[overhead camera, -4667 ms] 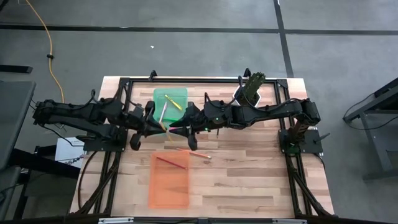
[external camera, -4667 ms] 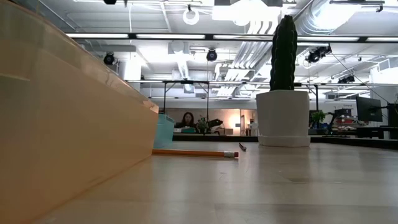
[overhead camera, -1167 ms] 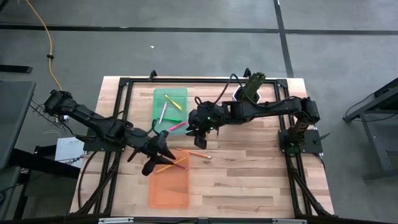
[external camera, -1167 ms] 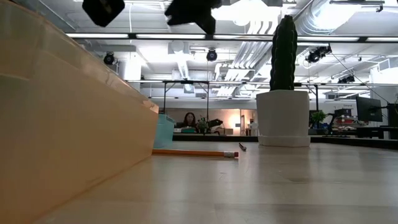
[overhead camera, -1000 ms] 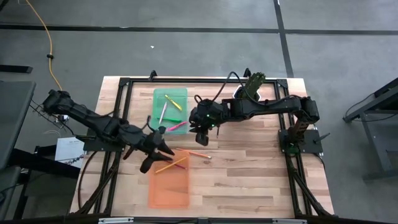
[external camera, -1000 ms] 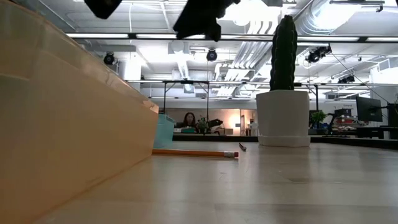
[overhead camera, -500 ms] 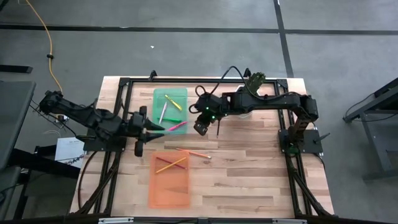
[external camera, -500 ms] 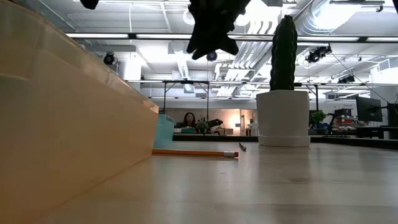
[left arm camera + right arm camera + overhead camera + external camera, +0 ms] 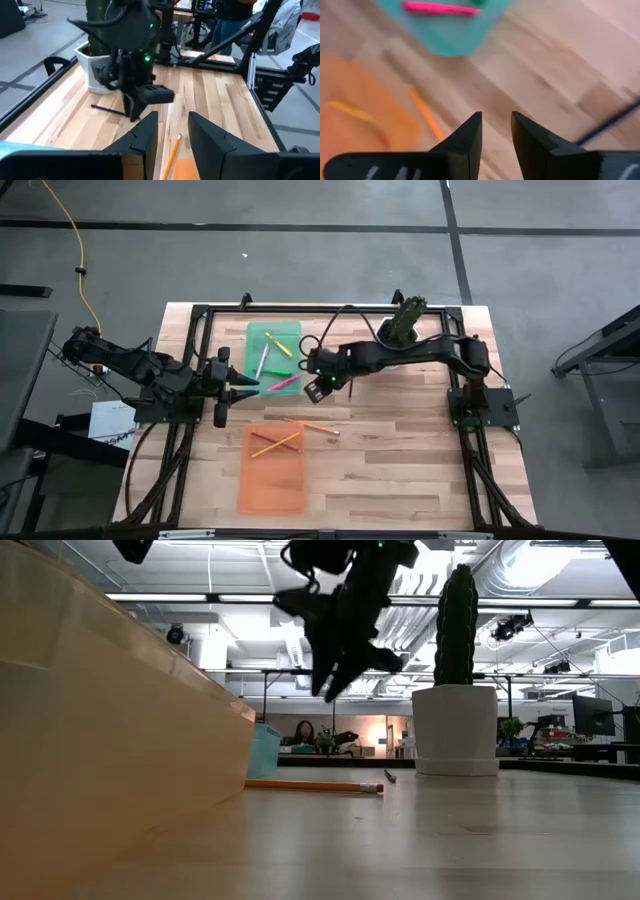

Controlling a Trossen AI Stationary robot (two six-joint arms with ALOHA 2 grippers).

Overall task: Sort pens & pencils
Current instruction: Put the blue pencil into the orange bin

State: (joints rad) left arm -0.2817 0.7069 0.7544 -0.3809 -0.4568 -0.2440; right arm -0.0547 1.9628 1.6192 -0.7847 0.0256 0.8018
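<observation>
The green tray (image 9: 273,350) at the far middle holds several pens, and a magenta pen (image 9: 284,383) lies at its near edge. Two pencils (image 9: 273,443) lie crossed in the orange tray (image 9: 272,470). An orange pencil (image 9: 316,426) lies flat on the table beside that tray. A dark pencil (image 9: 107,109) lies on the wood near the plant pot. My left gripper (image 9: 245,388) hovers open, left of the green tray's near corner. My right gripper (image 9: 312,390) hangs open above the table, right of the magenta pen, tilted downward (image 9: 335,680).
A white pot with a cactus (image 9: 400,325) stands at the far edge, right of the green tray. Bare wood lies to the right of the trays. People show in the room beyond the table.
My left gripper has drawn back from over the orange tray, going up and toward the table's left and far side. My right gripper has sunk toward the table near the magenta pen and rolled about its own axis. The yellow pencil has moved into the orange tray.
</observation>
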